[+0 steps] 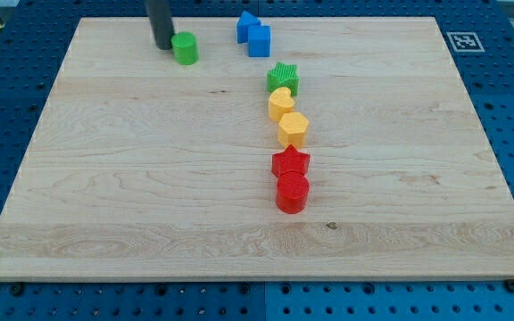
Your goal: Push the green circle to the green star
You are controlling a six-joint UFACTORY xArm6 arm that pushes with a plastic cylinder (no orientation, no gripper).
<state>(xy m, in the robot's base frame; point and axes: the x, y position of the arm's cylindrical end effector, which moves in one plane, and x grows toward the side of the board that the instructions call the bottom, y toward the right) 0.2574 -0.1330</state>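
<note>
The green circle [185, 48] is touched at its nine o'clock side by my tip [163, 45]; no pincer is seen. The green star [283, 78] is found at four o'clock. The two blue blocks [253, 35] could be bumped if the circle is pushed too straight.

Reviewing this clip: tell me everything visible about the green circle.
The green circle is a short, plain green cylinder with a flat top, looking like matte plastic. It stands upright on the wooden board near the view's top edge, left of centre. My tip is right at its left side, apparently touching. No other block touches it; the green star lies apart, to its lower right.
</note>
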